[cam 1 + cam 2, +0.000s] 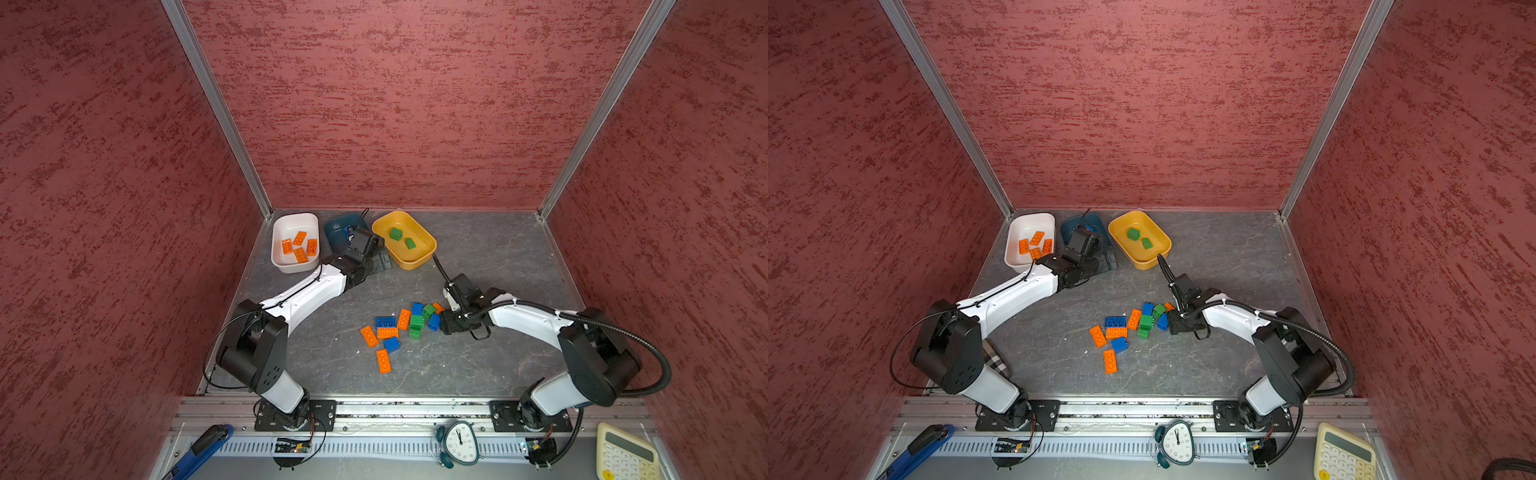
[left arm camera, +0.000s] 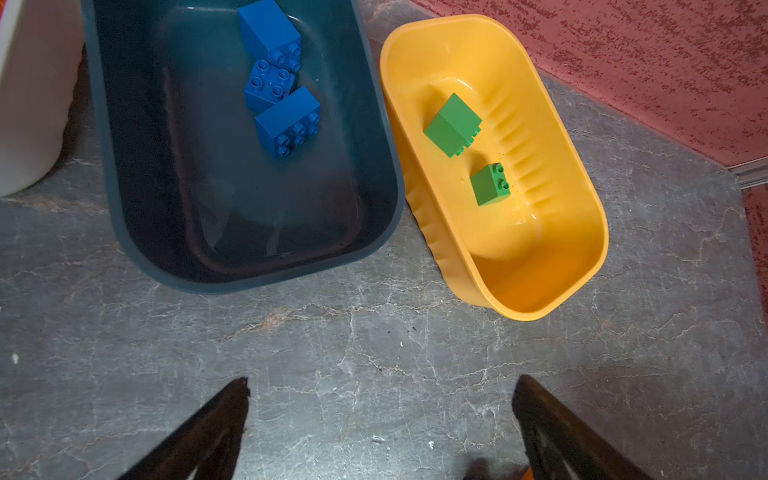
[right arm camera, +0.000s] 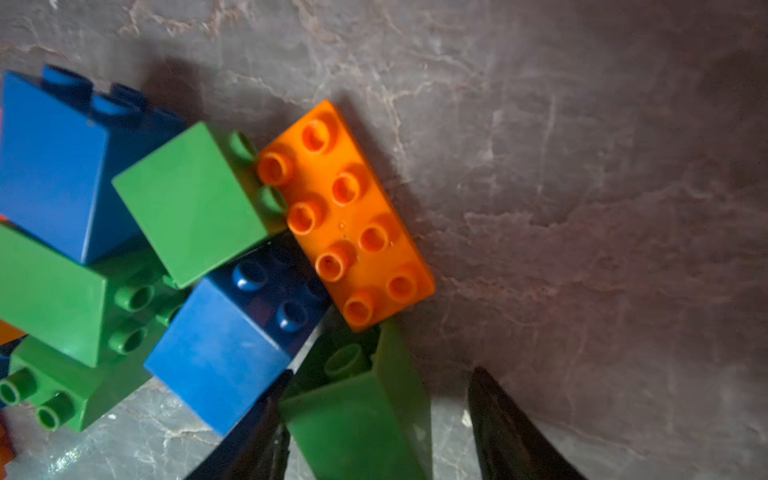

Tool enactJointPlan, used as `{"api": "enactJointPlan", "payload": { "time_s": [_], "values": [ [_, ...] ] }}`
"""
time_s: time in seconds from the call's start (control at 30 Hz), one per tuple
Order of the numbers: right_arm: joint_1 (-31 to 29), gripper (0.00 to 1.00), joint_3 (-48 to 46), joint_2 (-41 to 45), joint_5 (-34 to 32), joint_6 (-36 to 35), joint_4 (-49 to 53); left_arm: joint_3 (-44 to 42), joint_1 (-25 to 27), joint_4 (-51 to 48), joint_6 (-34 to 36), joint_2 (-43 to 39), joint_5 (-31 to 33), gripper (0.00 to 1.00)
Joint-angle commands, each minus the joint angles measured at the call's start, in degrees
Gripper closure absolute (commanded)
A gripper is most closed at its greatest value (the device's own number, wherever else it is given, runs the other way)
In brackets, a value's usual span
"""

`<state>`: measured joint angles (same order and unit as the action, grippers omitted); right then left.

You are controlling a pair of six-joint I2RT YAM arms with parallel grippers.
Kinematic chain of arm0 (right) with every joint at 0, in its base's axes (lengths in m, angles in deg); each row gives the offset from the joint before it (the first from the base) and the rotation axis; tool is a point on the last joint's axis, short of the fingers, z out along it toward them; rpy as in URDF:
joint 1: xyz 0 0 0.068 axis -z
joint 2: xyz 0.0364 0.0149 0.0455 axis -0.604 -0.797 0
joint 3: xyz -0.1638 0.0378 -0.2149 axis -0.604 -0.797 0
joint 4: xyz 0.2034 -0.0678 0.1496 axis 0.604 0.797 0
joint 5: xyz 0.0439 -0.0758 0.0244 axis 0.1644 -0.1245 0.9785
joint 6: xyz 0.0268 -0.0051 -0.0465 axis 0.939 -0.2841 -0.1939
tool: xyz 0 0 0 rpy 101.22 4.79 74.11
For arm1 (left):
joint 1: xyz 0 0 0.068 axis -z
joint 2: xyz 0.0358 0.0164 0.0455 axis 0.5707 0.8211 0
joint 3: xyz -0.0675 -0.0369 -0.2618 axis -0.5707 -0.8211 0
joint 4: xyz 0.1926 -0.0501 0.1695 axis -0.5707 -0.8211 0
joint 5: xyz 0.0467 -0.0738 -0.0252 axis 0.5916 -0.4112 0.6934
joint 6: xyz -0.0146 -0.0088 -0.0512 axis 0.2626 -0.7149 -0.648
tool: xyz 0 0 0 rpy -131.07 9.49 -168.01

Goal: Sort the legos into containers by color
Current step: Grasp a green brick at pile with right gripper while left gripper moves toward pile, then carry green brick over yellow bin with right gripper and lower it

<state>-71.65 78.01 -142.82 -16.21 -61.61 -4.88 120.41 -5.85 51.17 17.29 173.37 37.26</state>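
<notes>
Where the right gripper (image 3: pixel 380 386) stands: at the edge of the loose pile (image 1: pixel 399 328), low over the table (image 3: pixel 582 208).
Jaw state, right: partly spread astride a green brick (image 3: pixel 357 428). One finger lies against the brick's side and the other stands clear with a gap showing. Not yet a pinch.
Brick pose: on its side, studs facing away from the wrist. It touches an orange brick (image 3: pixel 345 216), and a blue brick (image 3: pixel 224 353) sits just beside it.
Handling, judged: rigid moulded plastic, light, smooth-walled and probably slippery.
Hold point, judged: the two flat opposite walls, taken squarely. Avoid the studs and corners.
Risk, judged: the touching neighbours may be dragged or nudged on lift.
Pile content: orange, blue and green bricks mixed together, mid-table.
Destination, judged: the yellow tub (image 2: pixel 573 232), which holds a green pair (image 2: pixel 453 122).
Other tubs: the teal tub (image 2: pixel 137 199) holds a blue trio (image 2: pixel 286 120). The white tub (image 1: pixel 291 224) holds an orange set (image 1: pixel 300 245).
Other arm: the left gripper (image 2: pixel 382 415) is spread wide and empty. It hangs over bare table just short of the teal and yellow tubs.
</notes>
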Motion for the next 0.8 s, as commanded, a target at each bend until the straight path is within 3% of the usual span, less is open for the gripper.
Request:
{"api": "enactJointPlan", "payload": {
  "time_s": [0.0,0.57,0.77],
  "values": [
    [-0.6,0.33,1.6,-0.7,-3.0,1.5,-2.6,0.0,0.2,0.0,-0.3,-0.1,1.1,0.0],
    [-0.6,0.6,-2.5,3.4,-6.7,4.2,-4.7,0.2,0.2,0.1,-0.2,0.8,0.7,0.01],
    [-0.5,0.66,-4.5,9.3,-6.2,4.1,-10.8,-0.5,0.4,1.2,1.0,0.3,-0.6,0.01]
  ]
}}
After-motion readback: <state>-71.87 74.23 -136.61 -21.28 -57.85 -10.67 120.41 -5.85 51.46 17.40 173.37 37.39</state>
